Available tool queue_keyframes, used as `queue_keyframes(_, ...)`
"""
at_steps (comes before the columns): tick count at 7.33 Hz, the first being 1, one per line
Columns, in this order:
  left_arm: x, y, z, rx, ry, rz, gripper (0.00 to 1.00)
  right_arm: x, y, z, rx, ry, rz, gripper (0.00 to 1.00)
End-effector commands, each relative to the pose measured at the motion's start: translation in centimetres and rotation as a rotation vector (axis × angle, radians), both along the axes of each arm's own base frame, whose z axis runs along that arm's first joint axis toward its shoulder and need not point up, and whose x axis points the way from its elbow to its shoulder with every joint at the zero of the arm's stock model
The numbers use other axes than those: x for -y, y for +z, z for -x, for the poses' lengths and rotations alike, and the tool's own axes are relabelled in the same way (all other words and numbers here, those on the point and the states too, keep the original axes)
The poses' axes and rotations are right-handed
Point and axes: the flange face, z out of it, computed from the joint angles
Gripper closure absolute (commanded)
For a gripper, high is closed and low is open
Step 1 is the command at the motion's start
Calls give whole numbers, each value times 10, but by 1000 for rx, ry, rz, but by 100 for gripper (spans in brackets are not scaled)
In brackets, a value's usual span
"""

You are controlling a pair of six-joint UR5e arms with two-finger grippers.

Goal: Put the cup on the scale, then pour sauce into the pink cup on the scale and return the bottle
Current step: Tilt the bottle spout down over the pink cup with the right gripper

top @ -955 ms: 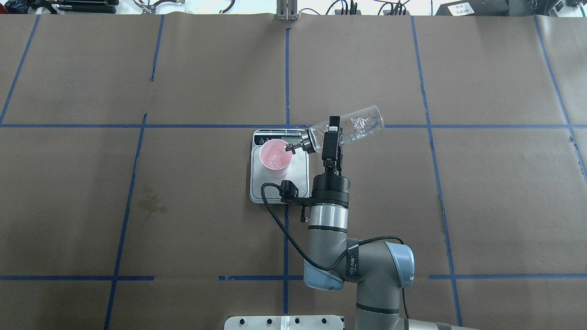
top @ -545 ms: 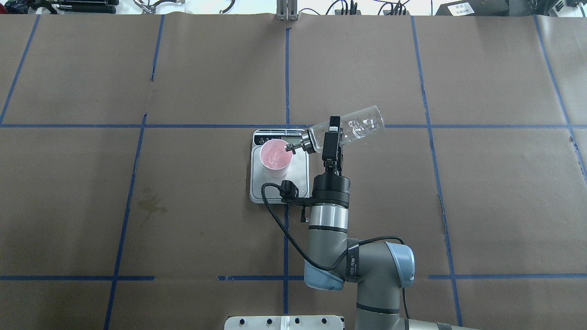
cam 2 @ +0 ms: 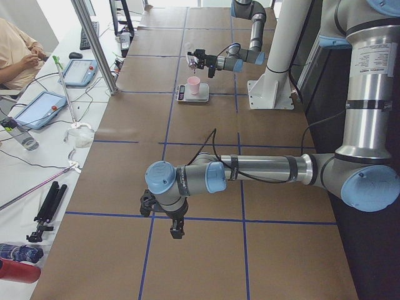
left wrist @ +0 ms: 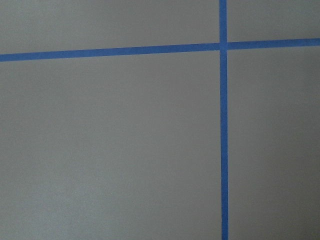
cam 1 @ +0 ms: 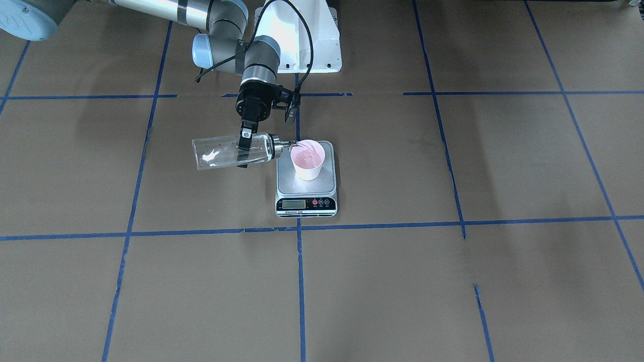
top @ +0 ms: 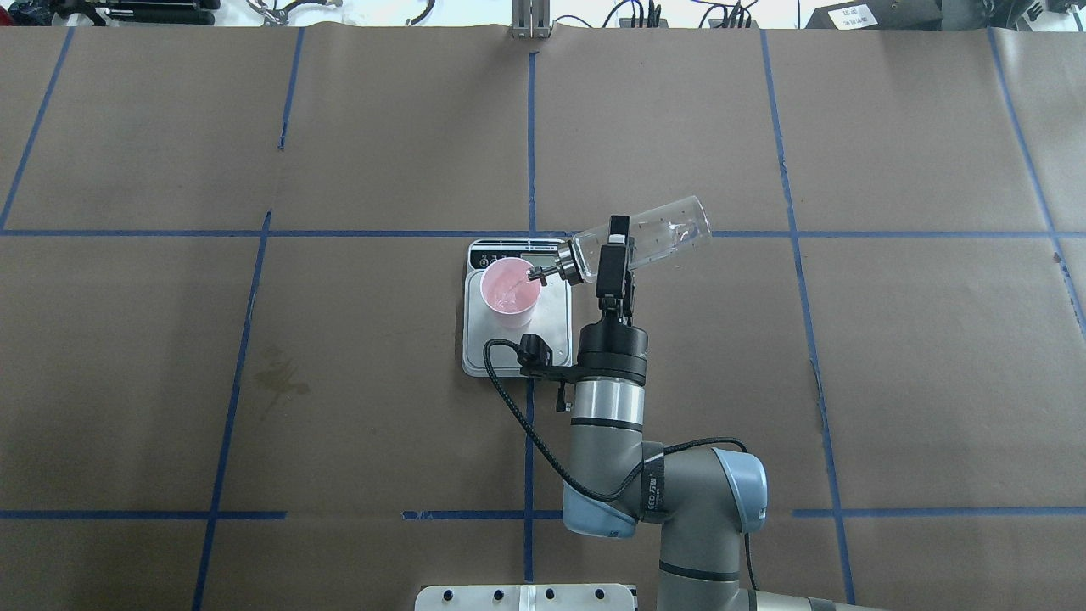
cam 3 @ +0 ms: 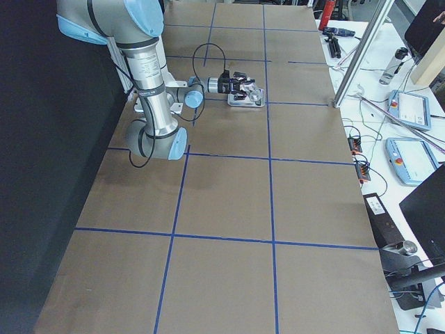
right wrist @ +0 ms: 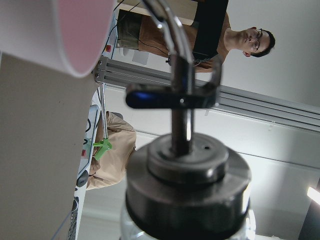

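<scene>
The pink cup (top: 510, 293) stands upright on the silver plate of the scale (top: 556, 316), towards its display end. My right gripper (top: 613, 248) is shut on the clear glass bottle (top: 657, 234), which lies tilted almost flat. The bottle's silver spout (top: 539, 273) reaches over the cup's rim. The front view shows the same cup (cam 1: 308, 160), bottle (cam 1: 216, 153) and right gripper (cam 1: 244, 149). Little clear liquid shows in the bottle. The right wrist view shows the metal cap (right wrist: 187, 185) close up and the cup's rim (right wrist: 65, 30). My left gripper (cam 2: 177, 230) hangs over bare table far from the scale; I cannot tell whether it is open.
Brown paper with blue tape lines (top: 530, 144) covers the table. The scale's black display strip (cam 1: 305, 203) faces away from the robot. Operators, tablets and cables lie off the table's far side (cam 2: 44, 100). A faint stain (top: 280, 378) marks the paper left of the scale.
The bottle stays tilted with its spout over the cup. The bright glints of liquid inside the bottle have shrunk. The right arm has not visibly moved.
</scene>
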Motion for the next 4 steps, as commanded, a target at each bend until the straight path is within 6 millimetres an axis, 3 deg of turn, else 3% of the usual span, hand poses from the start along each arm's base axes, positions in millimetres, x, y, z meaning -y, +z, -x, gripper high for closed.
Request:
queue_keyframes(1,0,0,0,0,0,0,0,0,0,0,0,0,0,100)
queue_keyframes(4,0,0,0,0,0,0,0,-1,-4,-3,59,4,-16,100)
